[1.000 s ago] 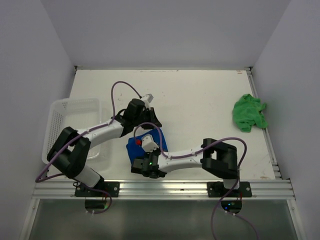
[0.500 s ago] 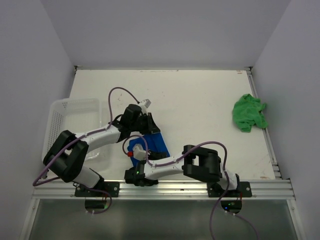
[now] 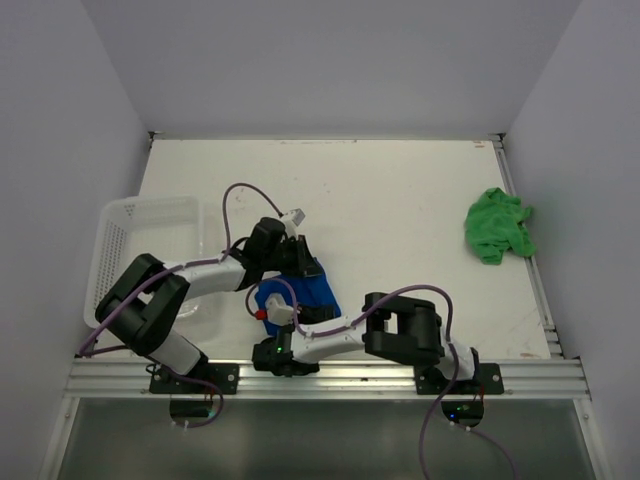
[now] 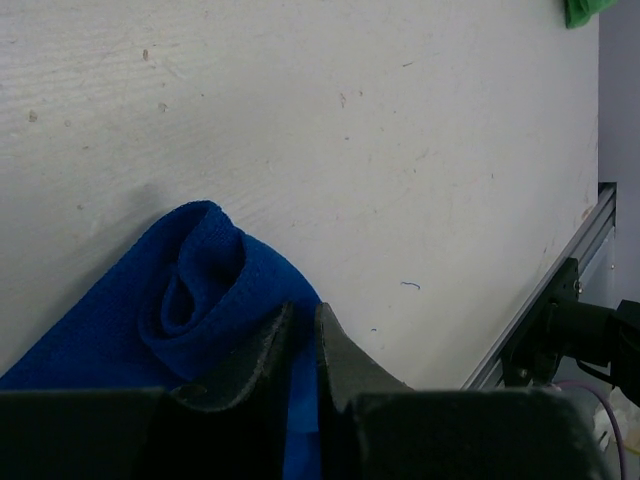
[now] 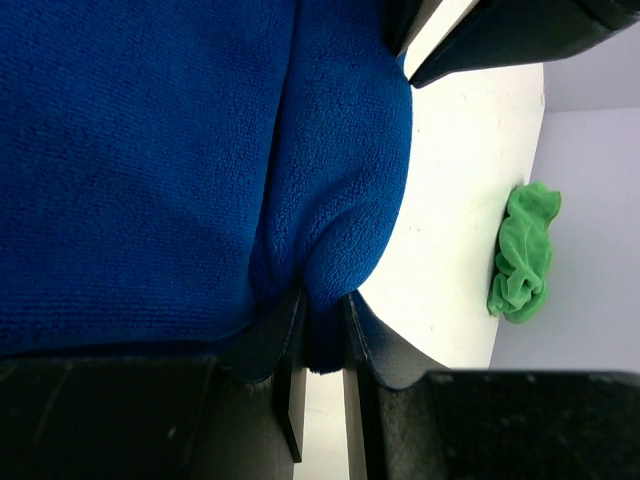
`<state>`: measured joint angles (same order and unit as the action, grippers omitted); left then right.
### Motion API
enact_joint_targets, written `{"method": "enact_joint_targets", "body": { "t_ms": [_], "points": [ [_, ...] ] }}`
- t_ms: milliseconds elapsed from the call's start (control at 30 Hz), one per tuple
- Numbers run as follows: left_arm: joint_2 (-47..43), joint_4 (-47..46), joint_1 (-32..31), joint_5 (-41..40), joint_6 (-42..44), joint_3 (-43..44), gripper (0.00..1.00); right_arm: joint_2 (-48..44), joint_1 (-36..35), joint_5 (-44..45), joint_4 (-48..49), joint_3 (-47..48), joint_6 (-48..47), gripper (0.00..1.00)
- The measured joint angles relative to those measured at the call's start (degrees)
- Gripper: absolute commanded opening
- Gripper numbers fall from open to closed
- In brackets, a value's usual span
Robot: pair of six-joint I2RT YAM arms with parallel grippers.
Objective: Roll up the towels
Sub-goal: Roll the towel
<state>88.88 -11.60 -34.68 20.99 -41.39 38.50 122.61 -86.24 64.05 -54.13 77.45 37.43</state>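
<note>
The royal blue towel (image 3: 300, 295) lies partly rolled near the table's front, between both arms. My left gripper (image 4: 302, 322) is shut on an edge of the blue towel (image 4: 200, 300), next to its rolled end. From the near side my right gripper (image 5: 322, 318) is also shut, with a fold of the blue towel (image 5: 150, 150) pinched between its fingers. In the top view the left gripper (image 3: 300, 262) sits at the towel's far end and the right gripper (image 3: 272, 318) at its near end. The green towel (image 3: 497, 225) lies crumpled at the far right, apart from both grippers.
A white mesh basket (image 3: 128, 250) stands at the left edge, beside the left arm. An aluminium rail (image 3: 330, 375) runs along the table's front edge. White walls close in the table at the back and both sides.
The right arm has swung left and back toward the front rail, its gripper still on the towel. The blue towel has kept about the same width and shape. The left gripper shifted slightly nearer.
</note>
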Motion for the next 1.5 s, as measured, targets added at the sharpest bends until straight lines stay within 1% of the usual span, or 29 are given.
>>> {"method": "enact_joint_targets", "body": {
  "t_ms": [167, 233, 367, 400, 433, 500, 533, 567, 667, 800, 967, 1067, 1100, 1200, 1233, 1300, 1400, 1500],
  "points": [
    [0.17, -1.42, 0.0, -0.22, 0.0, -1.49, 0.18, -0.61, -0.24, 0.9, 2.05, -1.81, -0.22, 0.0],
    [0.17, -1.95, 0.0, -0.37, 0.0, -2.08, 0.17, -1.53, -0.39, 0.9, 3.21, -2.73, -0.22, 0.04],
    [0.24, -2.95, 0.0, -0.48, 0.02, -2.91, 0.17, -3.72, -0.44, 0.52, 5.99, -5.09, -0.07, 0.15],
    [0.35, -3.21, 0.0, -0.48, 0.0, -2.95, 0.15, -4.24, -0.44, 0.44, 6.58, -5.49, 0.04, 0.17],
    [0.52, -3.45, 0.0, -0.5, 0.0, -3.02, 0.14, -4.76, -0.44, 0.2, 7.23, -5.88, 0.2, 0.22],
    [1.31, -4.02, 0.0, -0.66, 0.0, -3.02, 0.13, -5.9, -0.33, -0.61, 8.31, -6.34, 0.72, 0.27],
    [1.7, -4.2, 0.0, -0.68, -0.02, -3.02, 0.13, -6.4, -0.2, -0.83, 8.7, -6.43, 1.07, 0.34],
    [2.14, -4.5, 0.0, -0.68, -0.04, -3.02, 0.13, -6.67, -0.13, -1.05, 8.92, -6.45, 1.33, 0.38],
    [2.73, -5.27, -0.02, -0.66, -0.04, -3.02, 0.13, -8.04, -0.07, -2.12, 9.53, -6.73, 2.4, 0.45],
    [2.73, -5.51, -0.02, -0.68, -0.04, -3.13, 0.13, -12.09, 0.22, -4.33, 11.13, -8.39, 3.93, 0.5],
    [2.73, -5.66, -0.02, -0.76, -0.04, -3.23, 0.13, -18.91, 1.33, -7.32, 13.81, -11.15, 5.38, 0.55],
    [2.73, -6.1, -0.02, -0.81, -0.04, -3.5, 0.12, -23.65, 2.47, -9.33, 16.57, -14.05, 6.12, 0.55],
    [2.73, -6.23, -0.02, -0.81, -0.04, -3.56, 0.12, -25.29, 2.91, -10.05, 17.59, -15.3, 6.32, 0.55],
    [2.6, -6.8, -0.04, -0.85, -0.04, -4.0, 0.12, -30.42, 4.24, -12.44, 21.33, -19.98, 6.99, 0.49],
    [2.45, -6.97, -0.07, -0.9, -0.04, -4.2, 0.12, -32.28, 4.83, -13.49, 23.04, -21.86, 7.19, 0.45],
    [2.1, -7.04, -0.07, -1.05, -0.07, -4.59, 0.12, -36.41, 6.6, -16.13, 27.28, -26.1, 7.65, 0.42],
    [1.73, -7.04, -0.11, -1.31, -0.04, -4.9, 0.12, -42.66, 10.25, -20.44, 34.05, -32.63, 8.24, 0.42],
    [1.51, -7.17, -0.17, -1.4, -0.07, -5.22, 0.12, -47.87, 13.49, -24.79, 39.89, -38.38, 8.46, 0.45]
  ]
}}
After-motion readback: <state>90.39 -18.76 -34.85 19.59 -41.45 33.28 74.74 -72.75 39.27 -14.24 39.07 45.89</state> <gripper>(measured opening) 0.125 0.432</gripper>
